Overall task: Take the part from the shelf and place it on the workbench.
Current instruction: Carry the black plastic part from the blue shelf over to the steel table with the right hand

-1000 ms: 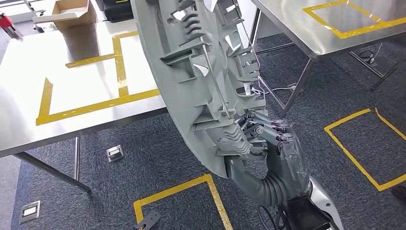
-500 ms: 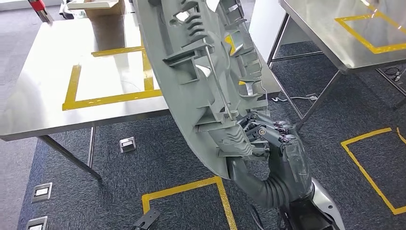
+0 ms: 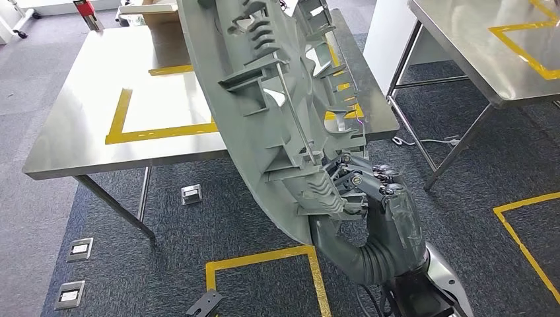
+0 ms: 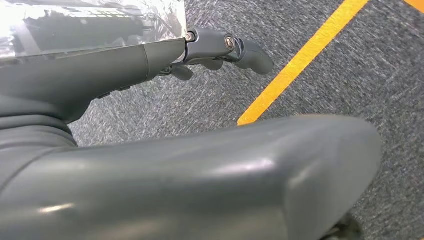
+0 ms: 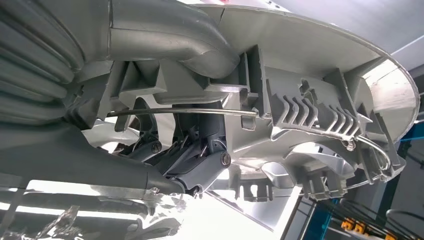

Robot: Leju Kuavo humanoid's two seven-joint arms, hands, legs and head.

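One large grey moulded-plastic part (image 3: 264,112), a long curved panel with ribs, clips and a thin metal rod along its inner face, is held up in the air by the right hand (image 3: 370,198). The hand grips the panel's lower end, its dark fingers (image 3: 356,178) hooked over the ribbed inner side while the thick grey thumb sits against the panel's lower edge. The right wrist view shows the same grasp from close behind: the fingers (image 5: 200,165) are tucked among the part's (image 5: 310,110) ribs and brackets, with the metal rod running just above them. The panel stands steeply, tilted a little, its upper end reaching past the top of the head view and its smooth outer skin facing left.

Behind the part stands a stainless-steel worktop (image 3: 79,132) marked with a yellow tape rectangle (image 3: 139,132); the panel hangs in front of it and does not rest on it. A second steel worktop (image 3: 475,46) with yellow tape stands to the right, well apart. Dark grey carpet (image 3: 198,231) with yellow tape outlines covers the floor below.

The left hand (image 4: 220,47) hangs over the carpet beside a yellow tape line; its fingers look stretched out with nothing between them, though the angle is poor and I cannot tell for certain.
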